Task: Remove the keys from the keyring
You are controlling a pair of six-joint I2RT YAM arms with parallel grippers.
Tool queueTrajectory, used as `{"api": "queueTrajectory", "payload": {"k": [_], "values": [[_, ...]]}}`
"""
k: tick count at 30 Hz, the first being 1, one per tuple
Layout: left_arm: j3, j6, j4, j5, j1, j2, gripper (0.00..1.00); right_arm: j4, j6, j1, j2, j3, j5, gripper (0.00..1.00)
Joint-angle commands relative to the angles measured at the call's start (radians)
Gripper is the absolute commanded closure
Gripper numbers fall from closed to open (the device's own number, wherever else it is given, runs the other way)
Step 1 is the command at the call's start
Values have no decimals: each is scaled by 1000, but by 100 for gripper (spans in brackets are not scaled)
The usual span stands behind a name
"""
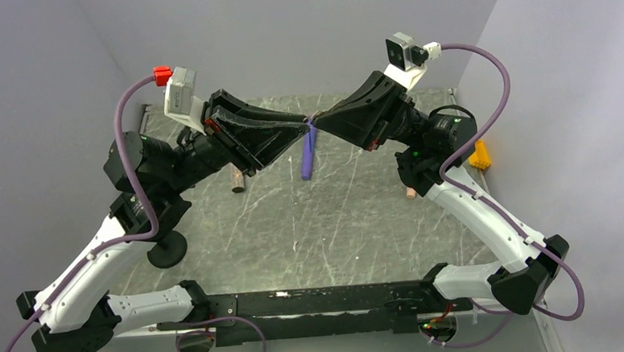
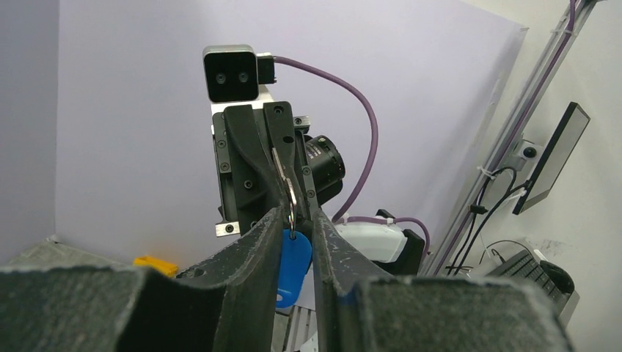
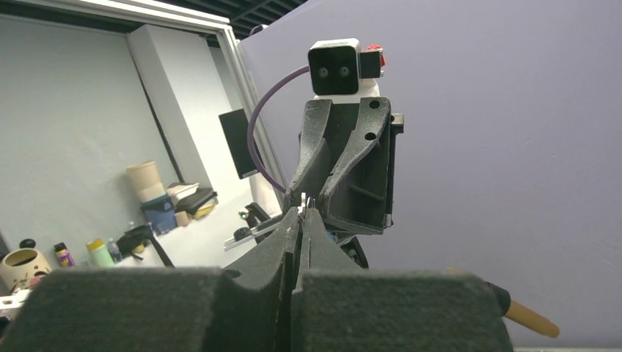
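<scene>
Mid-air above the grey marbled counter [image 1: 335, 215]: my left hand [image 2: 295, 216] closing on the blue plastic-tagged metal keyring [image 2: 295, 264], my right hand [image 3: 299, 220] pinched shut on its thin grey metal keys [image 2: 283, 174], none apparently off yet

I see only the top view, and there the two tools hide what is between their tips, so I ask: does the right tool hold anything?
Observer: Yes. The wrist views show the right tool shut on a thin metal piece; ring or key, I cannot tell.
Operator: Does anything hang from it?
Observer: A blue tag hangs from its lower end, between the left tool's fingers.
</scene>
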Motion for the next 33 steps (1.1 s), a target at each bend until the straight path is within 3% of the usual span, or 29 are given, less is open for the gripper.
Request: {"api": "queueTrajectory", "payload": {"k": [1, 8, 12, 20, 33], "values": [[16, -17, 30, 21, -3, 6, 74, 23, 4, -2, -18, 32, -11, 100], [40, -20, 8, 45, -4, 28, 80, 19, -2, -2, -17, 32, -13, 100], [45, -12, 2, 54, -4, 33, 100, 21, -1, -2, -18, 31, -13, 100], [76, 21, -64, 72, -3, 34, 100, -3, -20, -2, -33, 18, -15, 100], [272, 222, -476, 143, -4, 76, 100, -168, -115, -1, -63, -5, -45, 100]]}}
